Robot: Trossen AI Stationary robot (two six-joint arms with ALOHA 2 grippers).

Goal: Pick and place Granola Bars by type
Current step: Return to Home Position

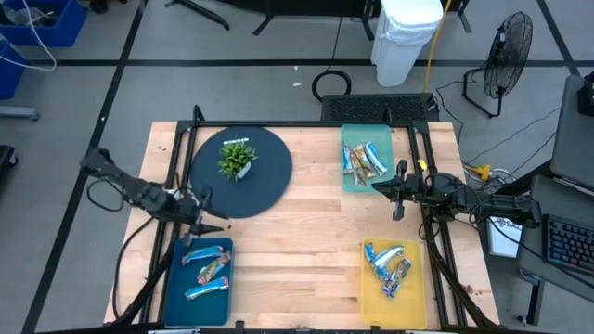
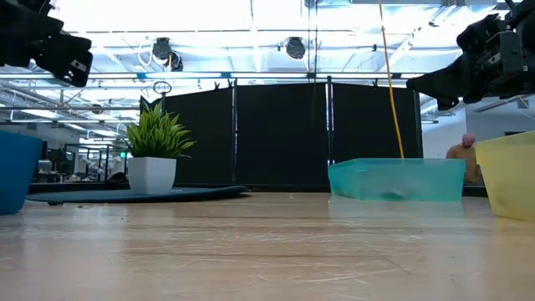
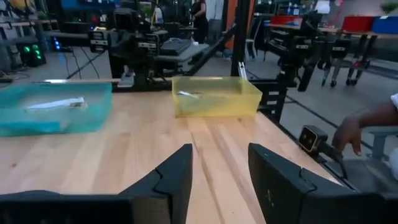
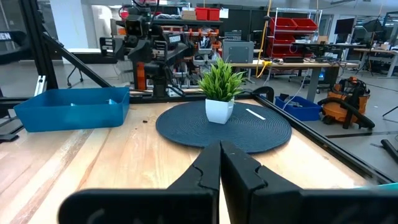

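The Granola Bars lie sorted in three trays: several in the teal tray (image 1: pixel 363 160) at the far right, several in the yellow tray (image 1: pixel 389 263) at the near right, three in the blue tray (image 1: pixel 206 270) at the near left. My left gripper (image 1: pixel 214 214) hangs open above the table, just beyond the blue tray's far edge; its wrist view shows a clear gap between its fingers (image 3: pixel 217 180). My right gripper (image 1: pixel 382 186) is shut and empty, raised between the teal and yellow trays, pointing toward the table's left (image 4: pixel 221 168).
A small potted plant (image 1: pixel 236 159) stands on a dark round mat (image 1: pixel 269 176) at the far left. Black frame posts run along both table sides. A person's hand (image 3: pixel 360 127) shows beyond the table's near edge. Bare wood lies in the table's middle (image 1: pixel 297 241).
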